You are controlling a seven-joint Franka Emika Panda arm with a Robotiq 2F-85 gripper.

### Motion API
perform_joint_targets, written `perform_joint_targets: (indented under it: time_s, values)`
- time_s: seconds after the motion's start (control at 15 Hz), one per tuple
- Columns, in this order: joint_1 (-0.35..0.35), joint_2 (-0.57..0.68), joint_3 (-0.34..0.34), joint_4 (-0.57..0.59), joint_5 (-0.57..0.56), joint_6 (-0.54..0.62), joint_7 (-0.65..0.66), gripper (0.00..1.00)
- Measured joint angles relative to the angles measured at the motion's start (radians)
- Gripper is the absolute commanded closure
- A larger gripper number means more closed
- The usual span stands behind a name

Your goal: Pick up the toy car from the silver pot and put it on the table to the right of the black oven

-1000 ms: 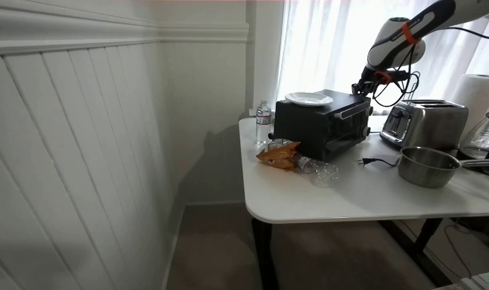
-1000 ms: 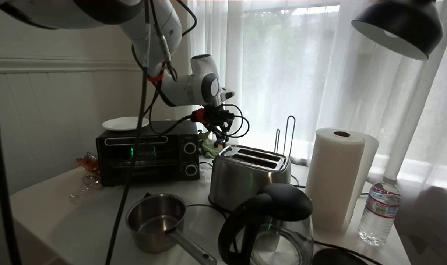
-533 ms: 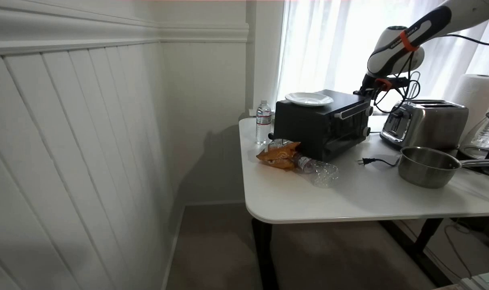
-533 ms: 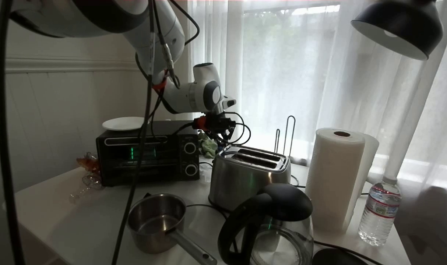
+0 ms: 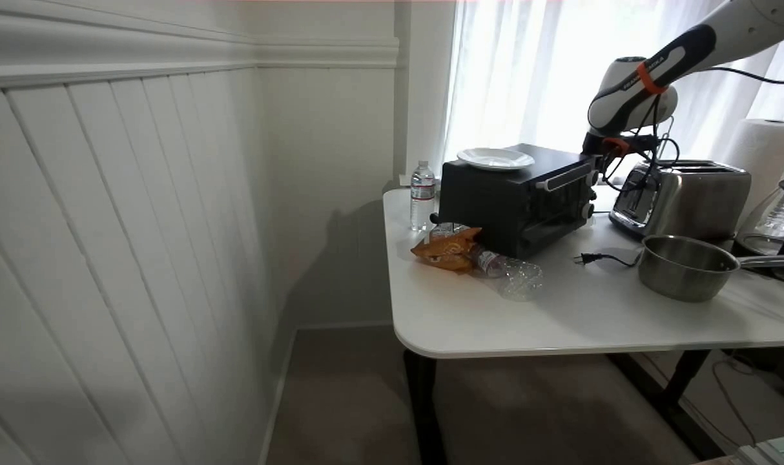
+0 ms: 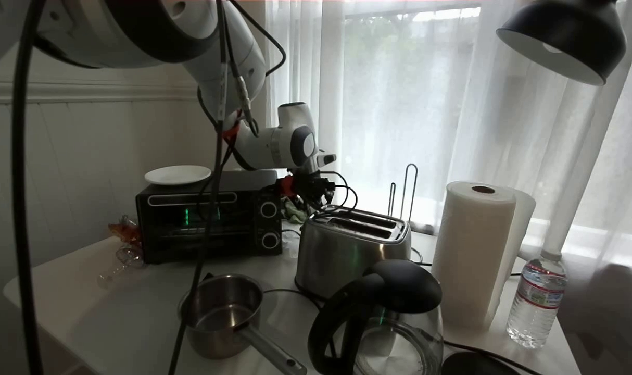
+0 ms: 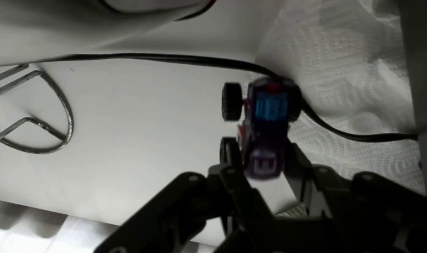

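Note:
My gripper (image 7: pixel 262 146) is opening around the toy car (image 7: pixel 266 130), dark purple with a blue window and black wheels, in the wrist view. The car is over the white table (image 7: pixel 139 140); I cannot tell whether it touches. In an exterior view the gripper (image 6: pixel 318 192) is right of the black oven (image 6: pixel 162 242), behind the toaster, its fingertips and the car hidden. The oven (image 5: pixel 489 206) and table (image 5: pixel 469 336) also show in an exterior view. The silver pot (image 5: pixel 686 278) stands in front of the toaster; its inside (image 6: pixel 219 336) shows bare steel.
The silver toaster (image 6: pixel 347 255) stands in front of the gripper. A wire stand (image 7: pixel 67 109), a black cable (image 7: pixel 199 61) and paper towel (image 7: pixel 340 70) lie around the car. A glass kettle (image 6: pixel 394 338), towel roll (image 6: pixel 472 250) and bottle (image 6: pixel 537 302) stand nearby. A plate (image 5: pixel 495 158) tops the oven.
The arm has moved down and slightly toward the toaster in both exterior views. The fingers, which showed above the toaster's edge a second ago, are now mostly hidden behind it.

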Motion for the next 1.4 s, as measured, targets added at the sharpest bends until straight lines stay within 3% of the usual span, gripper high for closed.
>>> perform_joint_targets:
  time_s: [0.07, 0.2, 0.33, 0.87, 1.4]
  values:
    - [0.000, 0.003, -0.001, 0.005, 0.000, -0.005, 0.000, 0.25]
    - [0.000, 0.008, -0.003, 0.014, 0.000, -0.010, 0.000, 0.18]
    - [0.000, 0.010, -0.003, 0.020, 0.000, -0.011, 0.000, 0.01]
    - [0.001, -0.048, -0.001, 0.054, 0.026, -0.107, 0.022, 0.00]
    - [0.007, -0.226, -0.001, 0.032, 0.033, -0.417, 0.100, 0.00]
